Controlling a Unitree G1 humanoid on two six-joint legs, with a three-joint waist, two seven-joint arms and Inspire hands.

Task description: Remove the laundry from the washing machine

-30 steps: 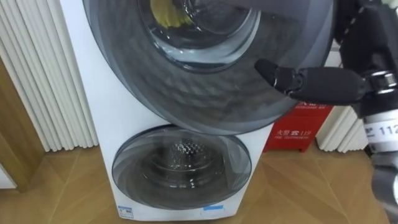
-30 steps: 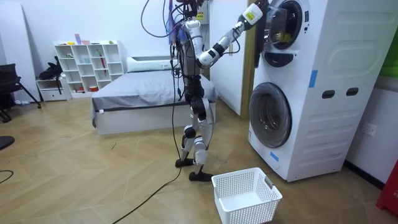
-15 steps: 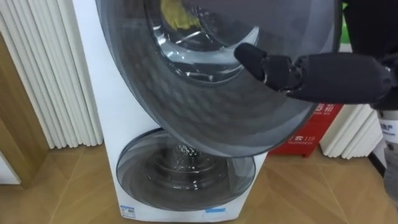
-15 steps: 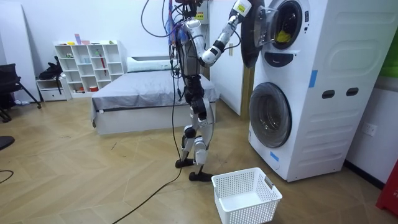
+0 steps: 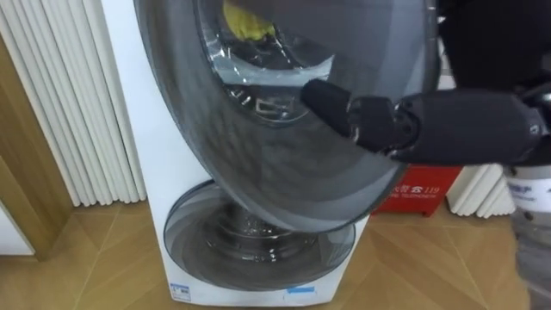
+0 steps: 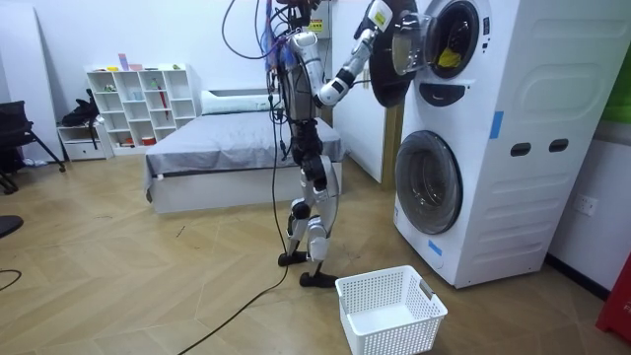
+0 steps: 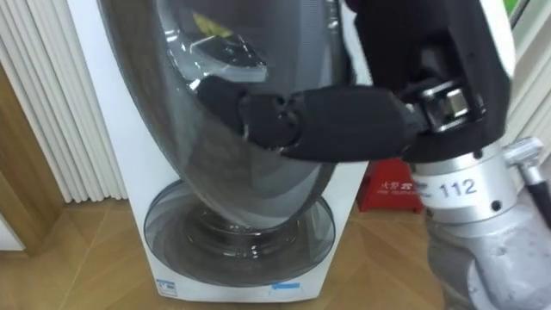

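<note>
A yellow cloth (image 5: 245, 21) lies inside the upper drum, seen through the opening at the top of the view, and also shows as a yellow cloth (image 6: 449, 54) in the room view. The upper machine's round grey door (image 5: 284, 155) stands swung out towards me. My right hand (image 5: 405, 125) reaches in from the right, its dark fingers (image 7: 258, 112) stretched straight along the door's glass bowl. In the room view I stand in front of the stacked washing machines (image 6: 513, 148), right arm raised to the door (image 6: 392, 54).
The lower machine's round door (image 5: 258, 241) is closed. White slatted panels (image 5: 69, 103) stand on the left, a red box (image 5: 417, 189) on the floor at the right. A white laundry basket (image 6: 389, 311) sits on the wooden floor by my feet, a bed (image 6: 237, 148) behind.
The upper door has swung further open, and my right hand has moved left with it. The yellow cloth in the drum has not moved.
</note>
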